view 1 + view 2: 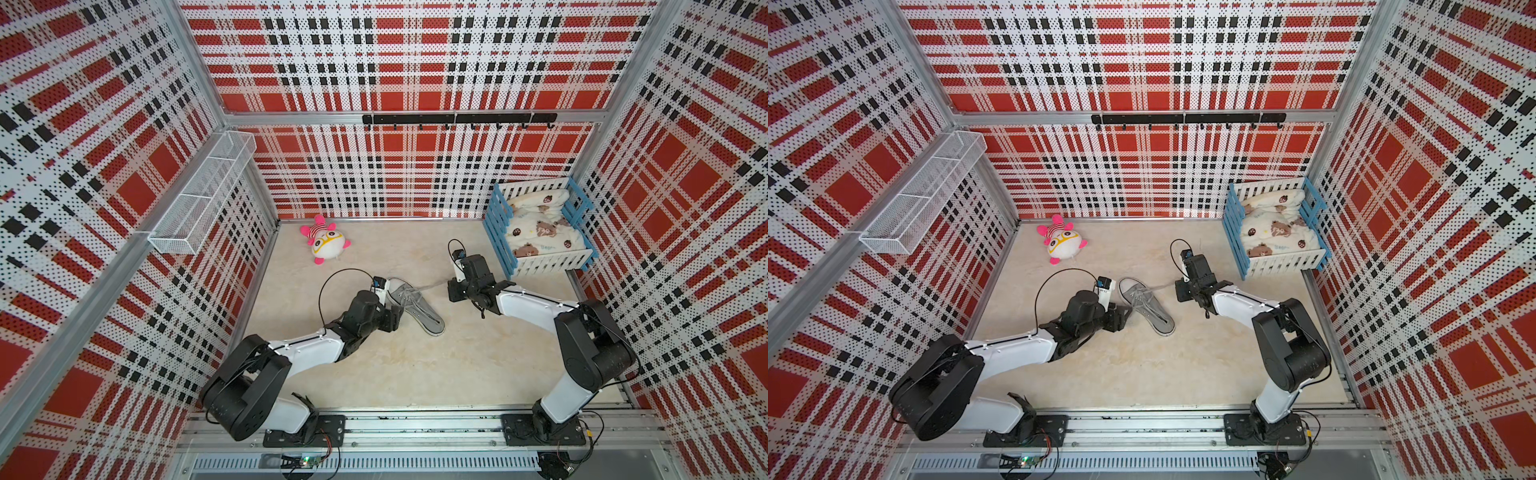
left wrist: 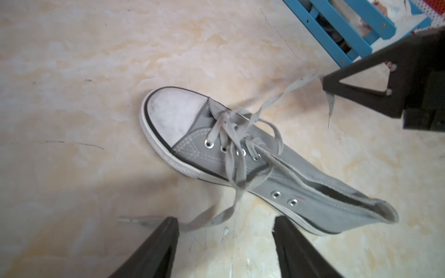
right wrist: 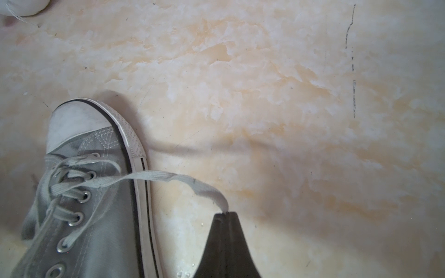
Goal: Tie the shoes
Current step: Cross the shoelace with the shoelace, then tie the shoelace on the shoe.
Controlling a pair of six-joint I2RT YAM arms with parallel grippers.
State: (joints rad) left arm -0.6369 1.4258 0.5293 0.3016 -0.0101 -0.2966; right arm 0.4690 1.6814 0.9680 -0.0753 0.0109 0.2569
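Shoe (image 2: 313, 195), grey canvas, white rubber toe (image 2: 173, 115), flat woven lace (image 3: 156, 176)

Left arm (image 1: 307, 345) and right arm (image 1: 536, 309) are showing white shells, black joints; thin black cable (image 1: 348, 270) is looping behind tapering black wedge fingers (image 2: 156, 250).

- Sneaker (image 2: 240, 163): grey canvas, dull white toe cap, white sole edge with a thin black line, silver eyelets.
- Laces (image 3: 156, 177): pale grey.
- Plush toy (image 1: 326, 243): white body, pink limbs, yellow glasses, red-and-white striped top.
- Walls (image 1: 415, 62): red, black and white plaid, dotted with small holes.
- Tabletop (image 1: 374, 365): cream and beige marbling.
- Slatted crate (image 1: 496, 226): blue and white.
- Blanket (image 1: 540, 228): cream with brown bears.
- Wire basket (image 1: 199, 195): white.
- Hook rail (image 1: 457, 118): black.
- Robot arms (image 1: 536, 307): white shells, black joints.
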